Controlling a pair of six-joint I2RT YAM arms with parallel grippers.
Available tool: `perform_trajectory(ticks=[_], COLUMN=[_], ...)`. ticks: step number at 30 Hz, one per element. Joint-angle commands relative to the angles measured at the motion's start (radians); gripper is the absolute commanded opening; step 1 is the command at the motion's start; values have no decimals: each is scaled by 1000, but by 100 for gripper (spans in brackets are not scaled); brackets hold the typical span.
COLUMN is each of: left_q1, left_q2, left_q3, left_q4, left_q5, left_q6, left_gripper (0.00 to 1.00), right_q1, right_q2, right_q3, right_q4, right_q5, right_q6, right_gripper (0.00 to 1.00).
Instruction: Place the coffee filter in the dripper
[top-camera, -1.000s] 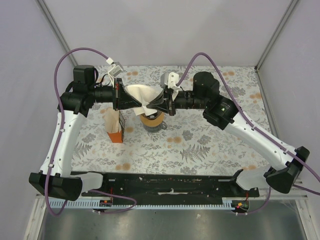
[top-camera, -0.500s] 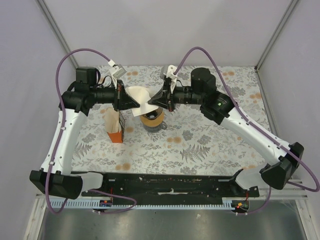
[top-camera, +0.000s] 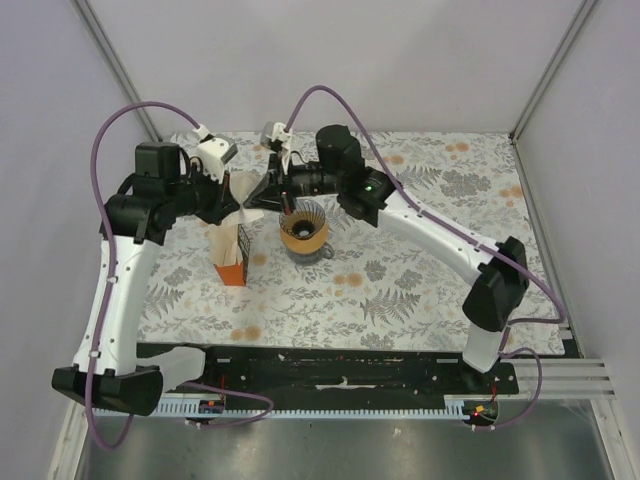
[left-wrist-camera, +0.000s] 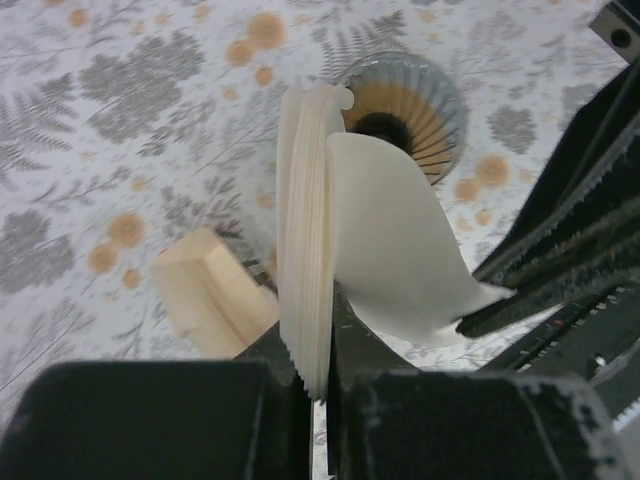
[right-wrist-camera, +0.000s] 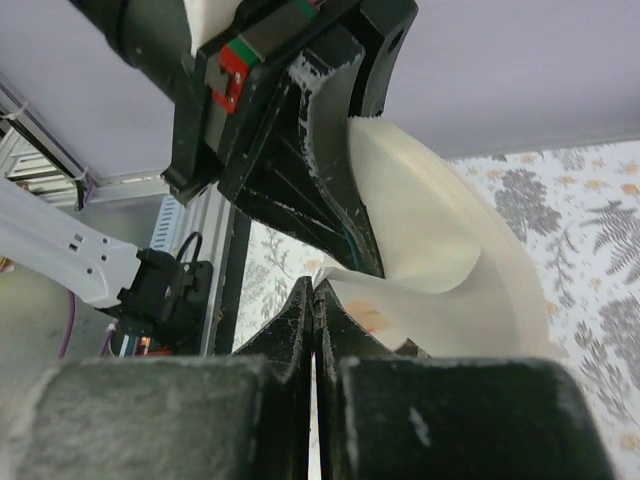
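Observation:
The white paper coffee filter (left-wrist-camera: 395, 235) curls away from a thick stack of white filters (left-wrist-camera: 305, 250). My left gripper (left-wrist-camera: 320, 345) is shut on that stack. My right gripper (right-wrist-camera: 315, 295) is shut on the lower edge of the single filter (right-wrist-camera: 440, 250), close against the left gripper's black fingers (right-wrist-camera: 300, 140). From above, both grippers, left (top-camera: 232, 196) and right (top-camera: 262, 192), meet in the air up and left of the orange-tan dripper (top-camera: 304, 227). The dripper's ribbed cone (left-wrist-camera: 415, 110) is open and holds nothing.
The dripper sits on a clear glass cup on the floral tablecloth (top-camera: 420, 280). An orange-and-tan paper packet (top-camera: 230, 258) stands upright left of the dripper, below the left gripper; its tan top shows in the left wrist view (left-wrist-camera: 205, 290). Grey walls close the back and sides.
Both grippers have moved left together with the filters, from over the dripper to a spot up and left of it. The right arm has stretched far to the left.

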Motion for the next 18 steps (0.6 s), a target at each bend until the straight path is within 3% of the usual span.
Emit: perform_trajectory(ticks=[1,5,18], left_q1=[9,14,17], left_q2=[-52,-71,-65], left_q3=[-31,-103,-258], left_q4=[-21,-4,42], left_q5=[-305,-414,-488], left_q6=[49,51,49], left_gripper=[2,2,2], right_q1=[26,31,48], right_q2=[108,217,407], right_q3=[130,225,311], right_q4=[139,153,230], right_q5=[-80,-94,-60], right_q6=[32,50,137], right_gripper=[0,0,0])
